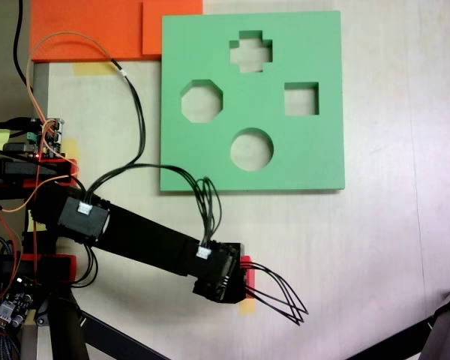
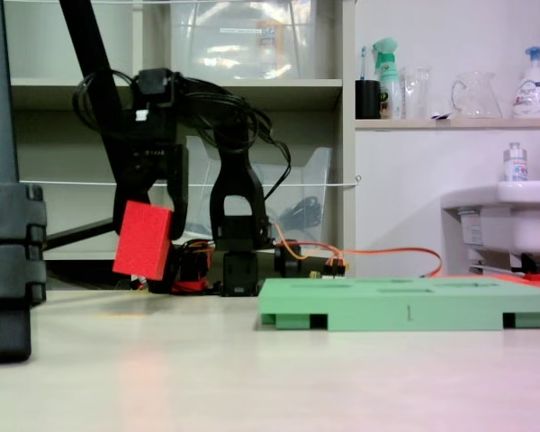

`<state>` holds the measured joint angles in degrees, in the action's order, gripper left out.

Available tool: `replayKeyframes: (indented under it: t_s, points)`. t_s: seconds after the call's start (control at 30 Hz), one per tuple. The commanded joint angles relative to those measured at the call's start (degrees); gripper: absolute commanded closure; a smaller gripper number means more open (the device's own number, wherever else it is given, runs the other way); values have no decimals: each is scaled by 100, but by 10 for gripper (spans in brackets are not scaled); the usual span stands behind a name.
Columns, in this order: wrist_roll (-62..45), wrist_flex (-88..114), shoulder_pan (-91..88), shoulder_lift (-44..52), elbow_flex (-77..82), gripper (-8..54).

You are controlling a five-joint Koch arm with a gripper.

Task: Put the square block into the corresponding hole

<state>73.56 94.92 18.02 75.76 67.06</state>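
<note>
Red foam showed at the left of the low fixed view: the square block point(image 2: 144, 241) hung clear of the table, tilted with one corner lowest, pinched at its top by the gripper point(image 2: 151, 200), whose fingers were closed on it. From above, only a thin red edge of the square block point(image 1: 246, 262) peeked out beside the gripper point(image 1: 236, 277) near the lower centre of the frame, most of the cube lying hidden under the black wrist.

The green foam board point(image 1: 326, 161) lay flat in the upper middle of the overhead picture, well apart from the held cube. The corresponding hole point(image 1: 301, 99) sat towards the board's right side, with a cross-shaped cutout point(image 1: 250, 51) above and left of it, a round cutout point(image 1: 252, 148) below left, and an octagonal cutout point(image 1: 202, 101) further left.

Several things could have spoiled the placement from here, as I judged it. A cube carried at a tilt would probably meet the square opening corner-first and jam on the rim or tip over. The grip looked shallow, so the soft foam might twist or slip during the carry. The loose black cables point(image 1: 281, 296) trailing from the wrist could drag across the light board and shift it. Neighbouring cutouts stood close enough that a small aiming error might drop the cube into the wrong one.
</note>
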Motion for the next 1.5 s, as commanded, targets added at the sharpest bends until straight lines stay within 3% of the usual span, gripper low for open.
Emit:
replayKeyframes:
  t_s: [0.0,0.23,0.67,0.8,0.97,1.47]
  points:
    - [817,396,-229,527,-185,298]
    - [2988,404,-1995,439,-1090,303]
    - [4184,105,-4307,-993,-3146,303]
    - [5449,-141,-4720,-1389,-3375,303]
    - [5458,-308,-4790,-2065,-4184,303]
    - [4825,-1292,-4904,-2628,-4315,302]
